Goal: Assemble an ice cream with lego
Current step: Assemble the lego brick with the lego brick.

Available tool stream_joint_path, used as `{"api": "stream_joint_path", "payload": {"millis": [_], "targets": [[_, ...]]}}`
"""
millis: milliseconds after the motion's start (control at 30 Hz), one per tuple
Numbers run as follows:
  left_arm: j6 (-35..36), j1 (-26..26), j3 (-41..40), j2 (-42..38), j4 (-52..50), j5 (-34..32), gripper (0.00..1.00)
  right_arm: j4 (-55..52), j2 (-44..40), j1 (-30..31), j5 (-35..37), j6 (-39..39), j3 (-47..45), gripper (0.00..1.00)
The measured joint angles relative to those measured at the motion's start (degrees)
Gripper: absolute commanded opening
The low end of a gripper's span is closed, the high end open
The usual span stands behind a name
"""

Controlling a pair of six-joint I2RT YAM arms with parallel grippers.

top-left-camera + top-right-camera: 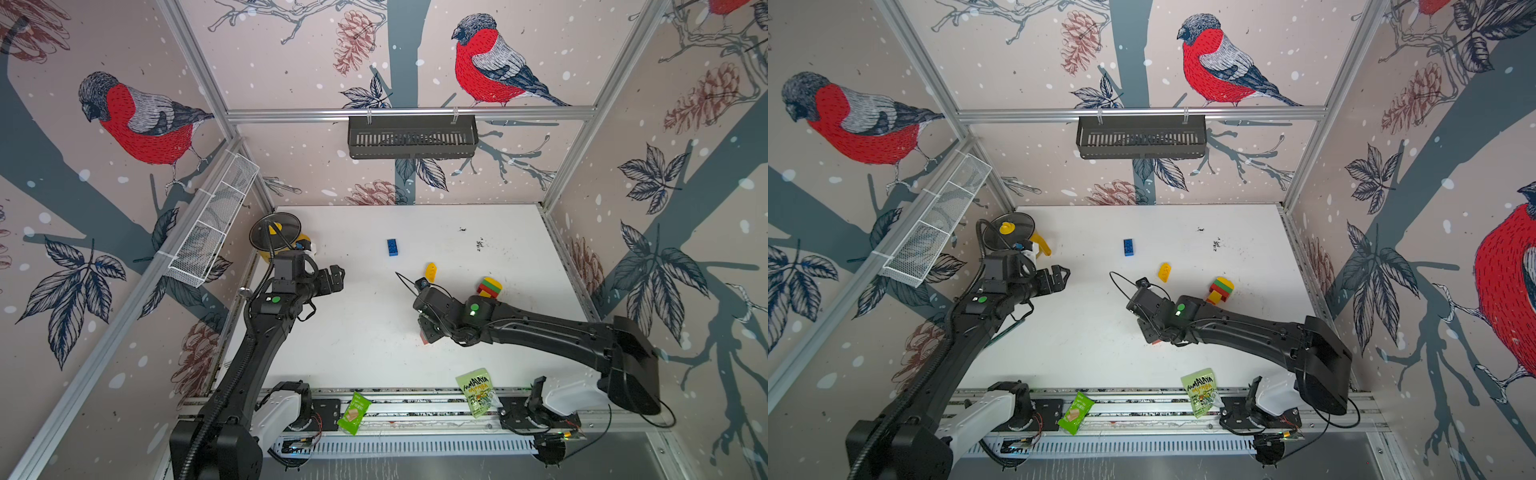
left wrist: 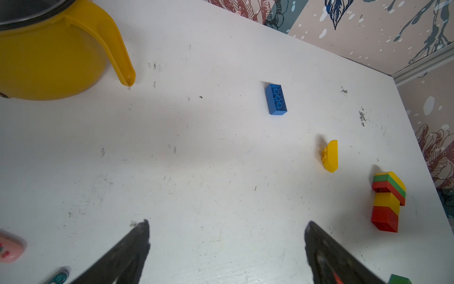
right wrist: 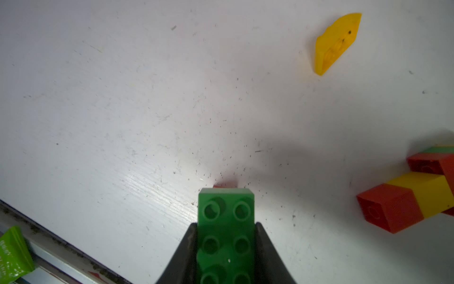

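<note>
Part-built stack (image 2: 388, 196) lay on table (image 2: 196, 172); blue brick (image 2: 276, 99) and yellow half-round (image 2: 331, 156) loose, unjoined. Held: green brick (image 3: 226, 211), clamped in right tool (image 3: 226, 227); left tool (image 2: 226, 226) gaped wide, empty.

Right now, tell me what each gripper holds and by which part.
The right gripper is shut on the green brick, its fingers pressing the brick's two long sides, studs facing the wrist camera. The left gripper is open and holds nothing.

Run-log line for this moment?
left end effector open, empty | right end effector shut on green brick | stack, blue brick, yellow half-round on table
</note>
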Motion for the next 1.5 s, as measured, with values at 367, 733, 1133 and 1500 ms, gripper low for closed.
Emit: {"api": "stream_joint_path", "payload": {"millis": [367,733,1133,1500], "targets": [[0.00,0.00,0.00,-0.09,0.00,0.02,0.97,-1.55,1.92,-0.22,0.90,1.90,-0.24,0.22],[-0.02,0.00,-0.33,-0.59,0.02,-0.02,0.98,-3.30,3.89,1.84,3.48,9.73,0.83,0.21],[0.00,0.00,-0.61,-0.44,0.26,0.00,0.98,-1.99,4.26,3.37,3.32,10.93,0.00,0.21],[0.00,0.00,-0.74,-0.37,0.37,0.02,0.98,0.00,5.99,4.20,5.16,12.15,-0.39,0.21]]}}
